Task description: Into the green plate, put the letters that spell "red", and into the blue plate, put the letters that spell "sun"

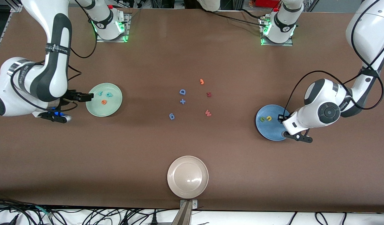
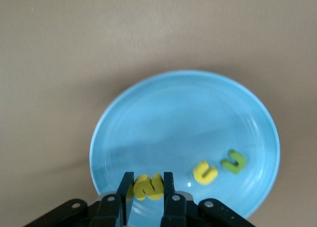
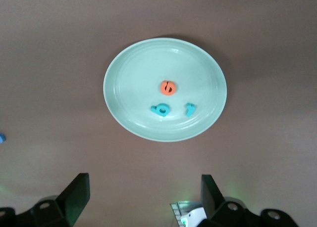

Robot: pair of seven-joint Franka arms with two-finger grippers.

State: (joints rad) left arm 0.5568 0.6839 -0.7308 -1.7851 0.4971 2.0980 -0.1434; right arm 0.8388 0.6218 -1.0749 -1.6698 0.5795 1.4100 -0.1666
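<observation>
My left gripper (image 2: 148, 187) is shut on the yellow "s" (image 2: 148, 186) just over the blue plate (image 2: 188, 113). In that plate lie the yellow "n" (image 2: 205, 172) and the olive "u" (image 2: 234, 161). From the front the blue plate (image 1: 268, 132) shows the "n" (image 1: 262, 119) and "u" (image 1: 268, 118), with the left gripper (image 1: 281, 118) over its edge. The green plate (image 1: 112, 109) holds the teal "r" (image 1: 100, 93), teal "d" (image 1: 109, 94) and orange "e" (image 1: 103, 102). My right gripper (image 1: 86, 97) stands open and empty beside that plate, at the right arm's end.
Mid-table lie a blue "D" (image 1: 182, 92), a blue plus (image 1: 182, 101), another blue letter (image 1: 171, 116), an orange hook piece (image 1: 202, 81), a dark red "m" (image 1: 209, 94) and a red "w" (image 1: 208, 112). A beige-white plate (image 1: 187, 187) sits near the front edge.
</observation>
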